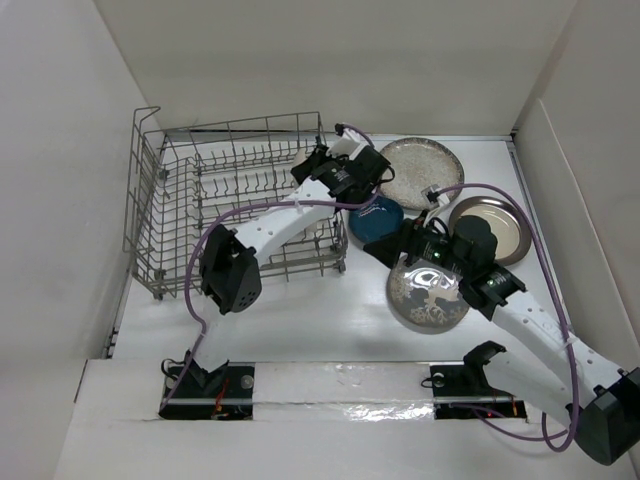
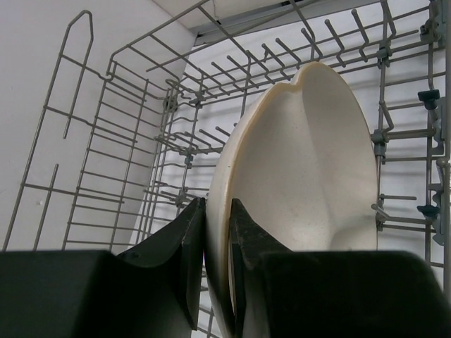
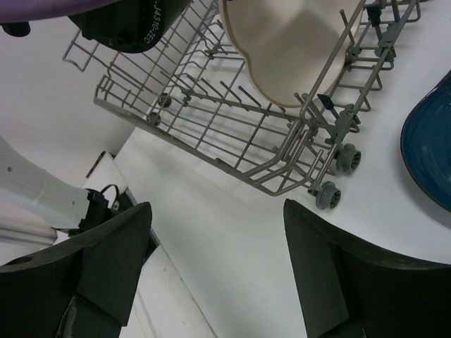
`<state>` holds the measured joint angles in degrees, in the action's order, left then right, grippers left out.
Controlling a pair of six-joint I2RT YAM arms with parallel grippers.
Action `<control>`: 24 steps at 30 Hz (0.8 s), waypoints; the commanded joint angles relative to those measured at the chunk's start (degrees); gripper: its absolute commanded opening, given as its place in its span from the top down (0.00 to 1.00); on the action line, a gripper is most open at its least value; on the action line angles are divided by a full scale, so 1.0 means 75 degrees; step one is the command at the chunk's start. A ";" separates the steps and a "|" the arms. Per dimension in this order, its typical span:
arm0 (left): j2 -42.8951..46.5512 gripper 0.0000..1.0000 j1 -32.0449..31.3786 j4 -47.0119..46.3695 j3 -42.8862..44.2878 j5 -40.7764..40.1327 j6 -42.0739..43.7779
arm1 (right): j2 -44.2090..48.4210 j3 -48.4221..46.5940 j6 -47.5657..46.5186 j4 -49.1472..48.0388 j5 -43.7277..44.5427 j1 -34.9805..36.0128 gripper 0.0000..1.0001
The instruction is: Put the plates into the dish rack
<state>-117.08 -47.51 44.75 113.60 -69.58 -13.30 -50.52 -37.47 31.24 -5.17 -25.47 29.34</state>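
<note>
As the left pincer (image 2: 217, 211) clamps the cream plate (image 2: 310, 169) edge-on in the rack (image 1: 170, 210), the right pincer (image 3: 217, 211) gapes.

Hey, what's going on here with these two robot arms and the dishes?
The left fingers are clamped on the rim of the cream three-section plate, holding it on edge inside the dish rack. The right fingers are open and empty above the table beside the rack. The speckled plate, dark blue dish, silver-rimmed plate and deer plate lie on the table outside it.
</note>
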 commanded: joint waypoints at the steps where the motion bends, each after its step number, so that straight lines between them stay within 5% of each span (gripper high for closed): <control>1: 0.0271 0.96 -0.0333 0.0103 0.0111 -0.0589 0.0074 | -0.0072 0.0063 -0.0123 -0.0389 0.0045 0.0060 0.19; 6: 0.0247 0.67 -0.0334 -0.0165 0.0099 -0.0309 0.0167 | 0.0044 0.0121 -0.0088 -0.0377 0.0383 0.0060 0.19; 10: 0.0294 0.59 -0.0334 -0.0961 0.0134 0.0147 0.0671 | 0.0243 0.0250 -0.0041 -0.0190 0.0923 0.0060 0.27; 19: 0.1042 0.34 -0.0159 -0.1723 0.0415 0.1773 0.1023 | 0.0326 0.0566 0.0310 0.0091 0.1802 -0.0256 0.71; 24: 0.2366 0.30 0.0181 -0.2508 0.0112 0.3053 0.1000 | 0.0536 0.0766 0.0673 0.0256 0.2200 -0.0900 0.88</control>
<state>-110.72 -47.68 32.58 113.56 -52.56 -6.04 -48.34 -32.38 34.44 -2.92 -12.97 24.62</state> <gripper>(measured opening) 0.696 0.136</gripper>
